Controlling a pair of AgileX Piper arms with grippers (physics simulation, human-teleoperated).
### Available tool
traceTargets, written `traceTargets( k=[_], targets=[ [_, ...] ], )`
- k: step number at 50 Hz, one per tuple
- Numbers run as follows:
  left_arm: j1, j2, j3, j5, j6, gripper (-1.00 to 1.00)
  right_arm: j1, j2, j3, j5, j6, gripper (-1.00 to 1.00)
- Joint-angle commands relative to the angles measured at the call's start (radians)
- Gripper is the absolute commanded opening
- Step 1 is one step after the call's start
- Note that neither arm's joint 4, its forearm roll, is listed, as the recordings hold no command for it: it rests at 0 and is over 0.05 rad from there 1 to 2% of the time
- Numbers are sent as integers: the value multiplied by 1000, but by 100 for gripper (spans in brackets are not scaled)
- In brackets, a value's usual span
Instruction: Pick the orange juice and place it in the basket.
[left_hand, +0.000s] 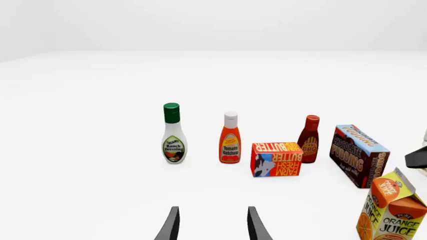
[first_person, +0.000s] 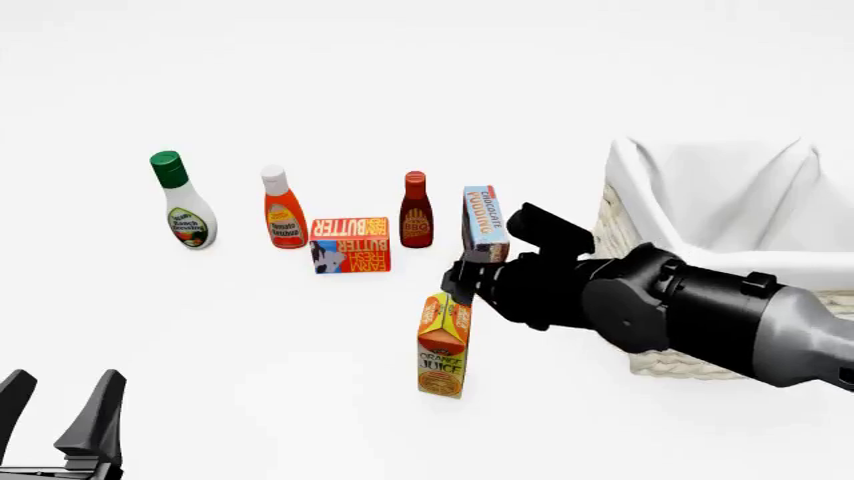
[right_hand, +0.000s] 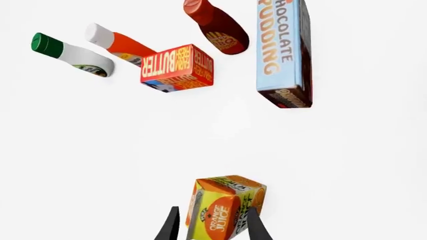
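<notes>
Right hand (right_hand: 211, 227) open just above the orange juice (first_person: 443, 345) (upright); left hand (left_hand: 212, 225) open.

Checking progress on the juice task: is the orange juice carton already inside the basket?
No. In the front view the orange juice carton stands on the table left of the basket, with the right gripper at its top.
</notes>
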Motion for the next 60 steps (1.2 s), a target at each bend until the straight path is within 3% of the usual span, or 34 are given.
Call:
traceTargets(
  k=[1,38,39,43,45,60],
  targets=[
    [0,0,0,0,0,100,9,32,2,-21,10,100],
    [0,0,0,0,0,100,72,105,115,-164,99,100],
    [0,0,0,0,0,100,74,106,118,-167,102,-100],
    [0,0,0,0,0,100,88,103,121,-170,105,-100],
    [0,0,0,0,0,100,64,92,101,-149,72,-100],
    [0,0,0,0,0,100,45,20,79,-123,28,-100]
  ],
)
